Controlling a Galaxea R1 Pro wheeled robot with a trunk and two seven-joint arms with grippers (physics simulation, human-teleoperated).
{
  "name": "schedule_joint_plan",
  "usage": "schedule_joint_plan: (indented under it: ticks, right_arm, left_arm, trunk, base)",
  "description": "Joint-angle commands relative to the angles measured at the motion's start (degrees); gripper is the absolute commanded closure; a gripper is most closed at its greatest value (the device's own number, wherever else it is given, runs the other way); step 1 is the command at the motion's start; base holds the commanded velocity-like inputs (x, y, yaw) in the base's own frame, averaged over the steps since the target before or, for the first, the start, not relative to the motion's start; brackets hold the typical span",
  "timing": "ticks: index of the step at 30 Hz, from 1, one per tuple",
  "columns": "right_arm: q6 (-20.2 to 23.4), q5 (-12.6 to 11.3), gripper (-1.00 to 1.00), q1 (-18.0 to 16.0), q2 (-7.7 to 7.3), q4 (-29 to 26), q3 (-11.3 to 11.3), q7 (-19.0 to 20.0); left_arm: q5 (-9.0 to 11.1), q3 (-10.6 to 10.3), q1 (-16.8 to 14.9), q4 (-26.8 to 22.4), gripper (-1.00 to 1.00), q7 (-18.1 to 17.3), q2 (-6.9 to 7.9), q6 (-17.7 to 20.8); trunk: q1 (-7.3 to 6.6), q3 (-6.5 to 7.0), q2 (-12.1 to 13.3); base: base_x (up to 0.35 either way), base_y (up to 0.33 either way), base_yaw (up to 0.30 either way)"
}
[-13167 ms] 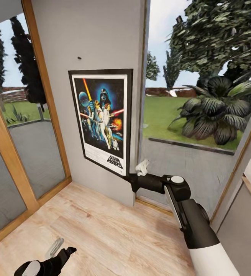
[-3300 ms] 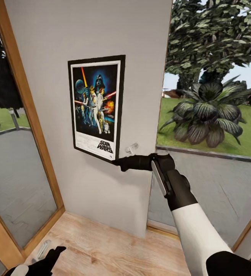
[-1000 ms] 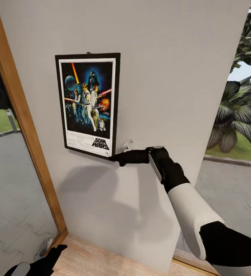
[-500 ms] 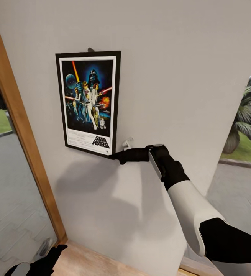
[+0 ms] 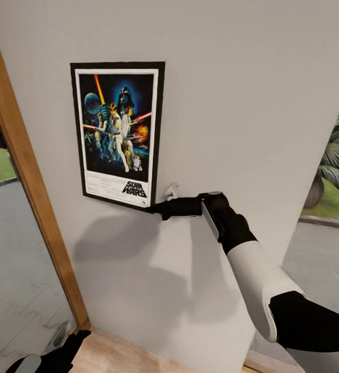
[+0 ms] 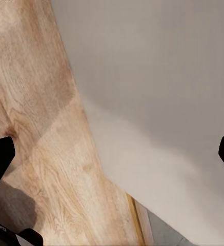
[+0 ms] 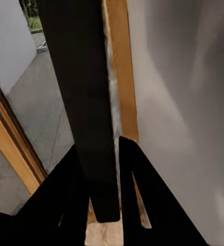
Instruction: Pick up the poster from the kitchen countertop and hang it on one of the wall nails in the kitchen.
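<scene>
My right gripper (image 5: 156, 208) clamped the poster (image 5: 117, 132)'s lower corner in front of the wall (image 5: 252, 103), left gripper (image 6: 112, 154) jaws apart by the floor (image 6: 35, 102); hanging step, next likely seat and release.

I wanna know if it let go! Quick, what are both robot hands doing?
Left gripper: open, holding nothing.
Right gripper: shut on the poster, at its bottom corner, off the wall.

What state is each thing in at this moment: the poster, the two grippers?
poster: upright, off the pale wall, held by its lower corner.
right gripper: jaws shut on the poster's edge.
left gripper: jaws open, holding nothing, low over the wooden floor.
</scene>
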Motion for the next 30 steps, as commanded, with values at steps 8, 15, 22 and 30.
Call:
schedule_joint_plan:
  ticks: [8, 15, 22, 30]
  right_arm:
    - [0.04, 0.92, 1.00, -1.07, -0.10, 0.20, -0.25, -2.77]
    - [-0.19, 0.85, 1.00, -1.18, -0.07, 0.45, -0.61, -3.25]
    - [-0.28, 0.84, 1.00, -1.08, -0.02, 0.46, -1.31, -4.74]
    - [-0.29, 0.85, 1.00, -0.95, -0.02, 0.46, -1.38, -8.04]
  left_arm:
    - [0.61, 0.09, 0.00, -0.12, -1.00, 0.52, -0.02, 0.30]
    - [0.62, 0.09, 0.00, -0.12, -1.00, 0.52, -0.02, 0.28]
    - [0.61, 0.09, 0.00, -0.12, -1.00, 0.58, -0.02, 0.32]
    - [1.02, 0.09, 0.00, -0.12, -1.00, 0.69, -0.02, 0.41]
  trunk:
    - [0.10, -0.02, 0.07]
    - [0.10, -0.02, 0.07]
    - [0.10, -0.02, 0.07]
    - [0.10, -0.02, 0.07]
  base:
    - [0.079, 0.000, 0.000]
    - [0.002, 0.000, 0.000]
    - [0.000, 0.000, 0.000]
    - [-0.249, 0.000, 0.000]
